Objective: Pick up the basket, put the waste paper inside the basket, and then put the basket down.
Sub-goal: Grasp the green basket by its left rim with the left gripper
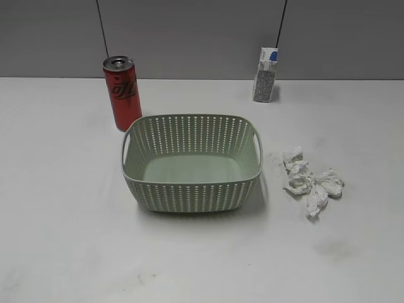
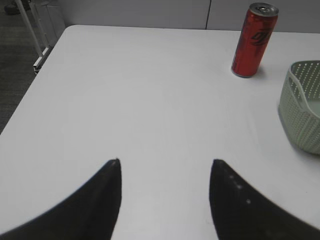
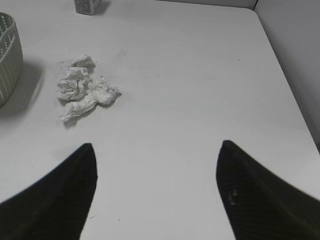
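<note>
The pale sage-green basket (image 1: 191,162) stands empty on the white table, mid-view; its left wall shows in the left wrist view (image 2: 301,112) and an edge in the right wrist view (image 3: 9,55). The waste paper (image 1: 311,180), several crumpled white wads, lies on the table to the basket's right; it also shows in the right wrist view (image 3: 82,89). My left gripper (image 2: 165,162) is open and empty over bare table, left of the basket. My right gripper (image 3: 156,145) is open and empty, right of and nearer than the paper. Neither gripper shows in the exterior view.
A red soda can (image 1: 122,92) stands behind the basket's left corner, also in the left wrist view (image 2: 254,40). A white-and-grey carton (image 1: 265,74) stands at the back right. The table's left edge (image 2: 30,95) and right edge (image 3: 290,85) are near.
</note>
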Controlling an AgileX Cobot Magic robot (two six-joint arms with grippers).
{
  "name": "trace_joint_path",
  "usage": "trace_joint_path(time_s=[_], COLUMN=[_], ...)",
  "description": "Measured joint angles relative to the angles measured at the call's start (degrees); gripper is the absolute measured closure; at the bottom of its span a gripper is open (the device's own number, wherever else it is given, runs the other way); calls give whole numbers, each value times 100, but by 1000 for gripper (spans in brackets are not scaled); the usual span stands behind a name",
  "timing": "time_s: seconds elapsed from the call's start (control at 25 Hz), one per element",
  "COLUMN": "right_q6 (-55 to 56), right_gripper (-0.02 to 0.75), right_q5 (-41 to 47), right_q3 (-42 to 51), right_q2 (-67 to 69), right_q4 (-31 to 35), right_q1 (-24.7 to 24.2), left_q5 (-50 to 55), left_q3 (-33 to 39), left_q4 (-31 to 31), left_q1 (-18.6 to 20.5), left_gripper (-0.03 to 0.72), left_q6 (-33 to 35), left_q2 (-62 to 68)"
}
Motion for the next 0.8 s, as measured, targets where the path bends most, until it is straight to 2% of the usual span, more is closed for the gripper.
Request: trace_joint_path(time_s=[0.8], right_q6=[0], right_gripper=[178], right_q5=[0], right_q3=[0], right_q2=[0], right_q4=[0], right_q1=[0], left_q5=[0], left_q3=[0], left_q4=[0], left_q1=[0], left_gripper=[258], left_q6=[0], left_q2=[0])
